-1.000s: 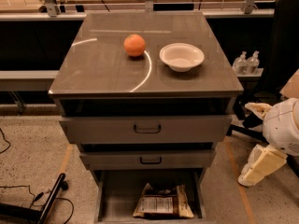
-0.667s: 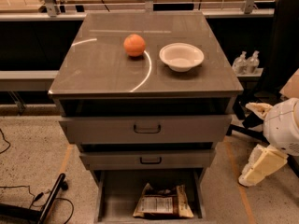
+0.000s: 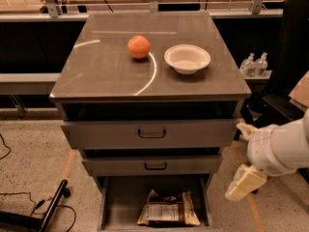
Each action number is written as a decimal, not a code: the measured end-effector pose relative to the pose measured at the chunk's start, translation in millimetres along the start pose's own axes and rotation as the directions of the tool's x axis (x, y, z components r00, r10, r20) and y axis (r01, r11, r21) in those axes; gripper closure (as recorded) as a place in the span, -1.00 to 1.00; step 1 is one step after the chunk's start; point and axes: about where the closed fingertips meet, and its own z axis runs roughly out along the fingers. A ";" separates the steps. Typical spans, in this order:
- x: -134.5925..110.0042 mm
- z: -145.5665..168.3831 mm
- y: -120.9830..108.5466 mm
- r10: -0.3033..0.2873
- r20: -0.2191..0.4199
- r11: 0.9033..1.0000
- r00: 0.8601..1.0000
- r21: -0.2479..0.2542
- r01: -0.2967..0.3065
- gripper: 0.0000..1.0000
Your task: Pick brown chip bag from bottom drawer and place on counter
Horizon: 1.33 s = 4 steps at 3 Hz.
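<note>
Bottom drawer (image 3: 110, 202) stands open. Orange ball (image 3: 138, 47) sits on table (image 3: 96, 76). Brown chip bag (image 3: 168, 210) lies flat in that drawer, label up. White bowl (image 3: 187, 58) right of ball. Claw (image 3: 236, 161) right of cabinet, spread wide, empty.

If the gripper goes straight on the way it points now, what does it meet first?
The gripper, right of the cabinet, points down and left. It would likely meet the right wall of the bottom drawer, before the brown chip bag; depth is unclear.
</note>
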 end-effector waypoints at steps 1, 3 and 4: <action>24.2 84.6 43.0 -0.005 -0.045 1.000 0.999 -0.006 0.005 -1.00; 41.3 143.4 71.2 -0.025 -0.081 0.998 0.996 0.053 0.030 -1.00; 39.9 142.5 69.0 -0.025 -0.079 0.998 0.997 0.058 0.030 -1.00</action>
